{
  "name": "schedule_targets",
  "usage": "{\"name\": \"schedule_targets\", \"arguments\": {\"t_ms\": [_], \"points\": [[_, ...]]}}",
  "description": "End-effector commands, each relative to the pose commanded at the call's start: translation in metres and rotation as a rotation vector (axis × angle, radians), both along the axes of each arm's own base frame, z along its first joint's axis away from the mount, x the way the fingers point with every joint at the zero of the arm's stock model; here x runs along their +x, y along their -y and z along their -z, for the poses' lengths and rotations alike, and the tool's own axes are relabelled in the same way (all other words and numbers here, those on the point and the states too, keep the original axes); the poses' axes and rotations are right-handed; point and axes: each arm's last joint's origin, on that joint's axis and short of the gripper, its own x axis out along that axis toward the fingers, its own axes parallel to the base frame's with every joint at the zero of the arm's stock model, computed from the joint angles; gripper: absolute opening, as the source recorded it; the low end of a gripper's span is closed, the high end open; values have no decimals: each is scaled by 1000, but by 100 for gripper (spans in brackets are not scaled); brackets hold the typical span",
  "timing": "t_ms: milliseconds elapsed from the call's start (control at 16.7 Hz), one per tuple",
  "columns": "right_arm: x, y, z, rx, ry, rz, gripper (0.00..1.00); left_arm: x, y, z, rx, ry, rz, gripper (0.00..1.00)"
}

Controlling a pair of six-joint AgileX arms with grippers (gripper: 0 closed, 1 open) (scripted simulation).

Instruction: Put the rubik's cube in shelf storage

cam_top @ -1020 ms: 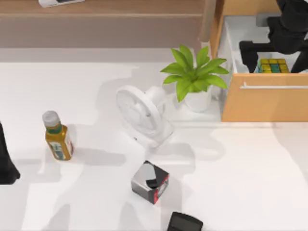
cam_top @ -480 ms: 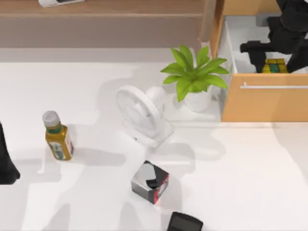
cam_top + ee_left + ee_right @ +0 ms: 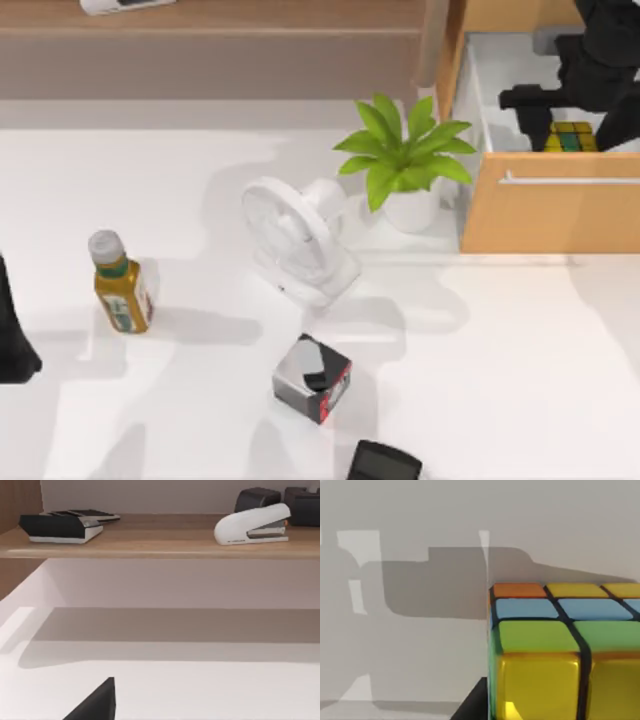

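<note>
Top view: my right gripper hangs over the open orange-wood drawer at the table's far right.
Rubik's cube: it sits on the drawer's white floor, close behind the front panel, partly under my right arm.
Right wrist view: the cube looms very near, with yellow, green, blue and orange squares showing.
Right jaws: whether they are open or clamped on the cube, I cannot tell.
Step in hand: by my judgement, taking hold of the cube in the drawer.
Doing it well: I should square up to two flat faces, grip firmly, then lift straight up until I am above the drawer walls before swinging left.
Shelf storage: the long wooden ledge lies along the far edge, its right end close beside the drawer.
Room on the shelf: a white stapler and dark items already rest on it, with bare ledge between them.
Obstacles: the potted plant and white fan stand along the way.
Left gripper: parked at the left edge; jaw state unclear.
Surface: the white table is smooth and flat.
</note>
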Motion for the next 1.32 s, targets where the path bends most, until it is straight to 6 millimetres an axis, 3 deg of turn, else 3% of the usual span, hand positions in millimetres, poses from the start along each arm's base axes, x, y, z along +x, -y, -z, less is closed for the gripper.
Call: {"name": "schedule_targets", "arguments": {"t_ms": [480, 840, 1320], "points": [[-2, -2, -2, -9, -8, -2, 0, 0, 0, 0, 0, 0, 0, 100], [-10, -2, -26, -35, -39, -5, 0, 0, 0, 0, 0, 0, 0, 100], [0, -1, -30, 1, 1, -2, 0, 0, 0, 0, 0, 0, 0, 100]]}}
